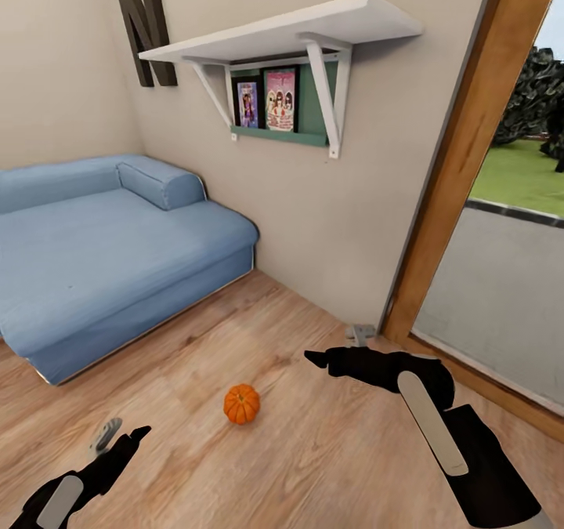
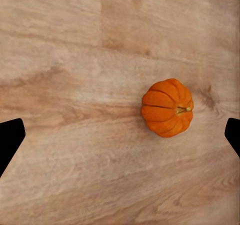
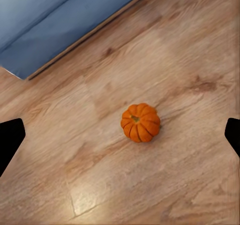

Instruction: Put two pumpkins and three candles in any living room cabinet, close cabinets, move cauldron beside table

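Your pumpkin (image 1: 241, 403) sits alone on the wooden floor (image 1: 313, 466), between both arms and near the blue sofa (image 1: 102, 255). Both tools hang wide and empty. The left tool (image 1: 117, 437) looks nearer, with the pumpkin forward and inboard of it; the right tool (image 1: 337, 349) hovers higher.

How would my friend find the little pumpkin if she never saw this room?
Find the big blue sofa against the wall, then look at the wooden floor in front of it. The pumpkin sits there alone, between the robot's two arms. It is small, round, ribbed and bright orange, unlike anything else on that floor.
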